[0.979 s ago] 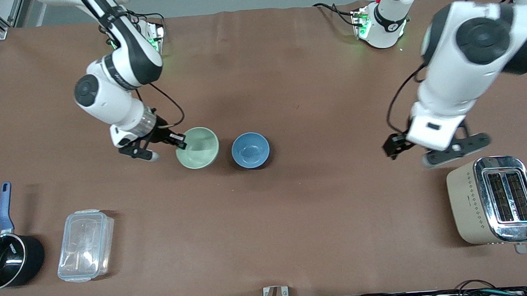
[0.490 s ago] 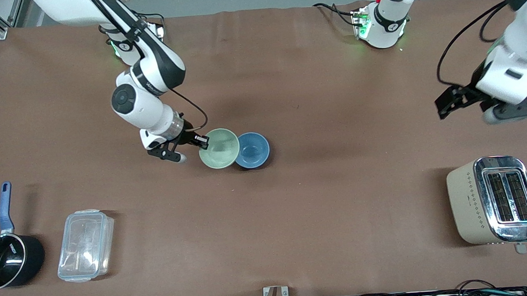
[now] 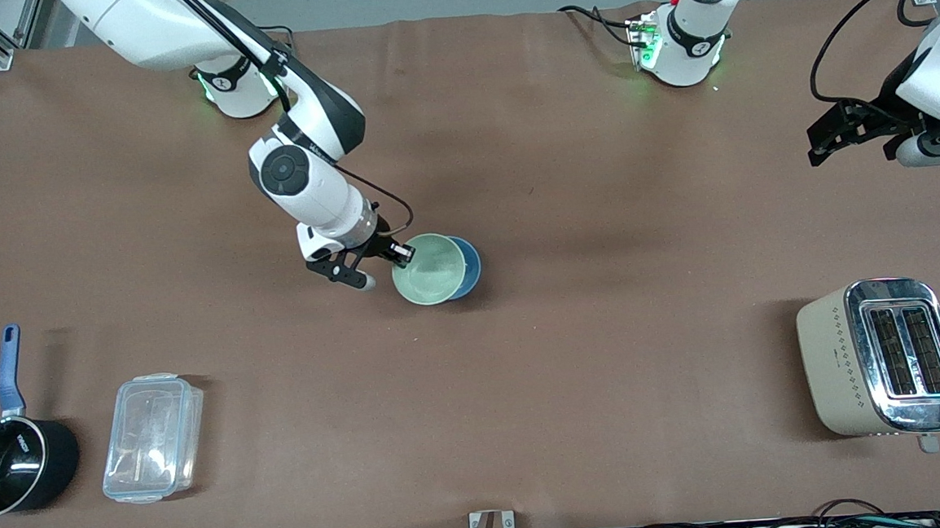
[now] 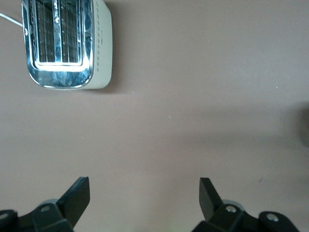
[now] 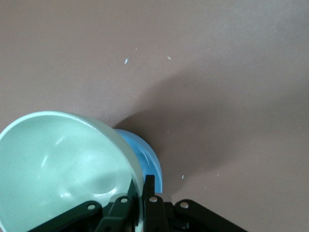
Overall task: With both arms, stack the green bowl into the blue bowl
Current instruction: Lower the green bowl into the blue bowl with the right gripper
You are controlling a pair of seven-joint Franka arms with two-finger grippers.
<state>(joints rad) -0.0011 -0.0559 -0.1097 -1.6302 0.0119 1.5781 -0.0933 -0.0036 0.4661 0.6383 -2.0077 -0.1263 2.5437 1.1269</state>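
Observation:
My right gripper [image 3: 398, 254] is shut on the rim of the green bowl [image 3: 429, 270] and holds it over the blue bowl [image 3: 470, 264], which it mostly covers. Only a blue crescent shows at the side toward the left arm's end. In the right wrist view the green bowl [image 5: 63, 164] fills the lower part, with the blue bowl's rim [image 5: 145, 157] under it and my right gripper [image 5: 141, 188] pinching the green rim. My left gripper [image 3: 866, 129] is open and empty, up over the table near the left arm's end; its fingertips [image 4: 79, 191] show over bare table in the left wrist view.
A beige toaster [image 3: 884, 357] stands near the left arm's end, nearer the camera; it also shows in the left wrist view [image 4: 65, 43]. A clear plastic box [image 3: 152, 437] and a black saucepan with a blue handle [image 3: 8, 455] sit near the right arm's end.
My right gripper has carried the green bowl sideways from beside the blue bowl to over it. My left arm has risen and drawn back toward its end of the table.

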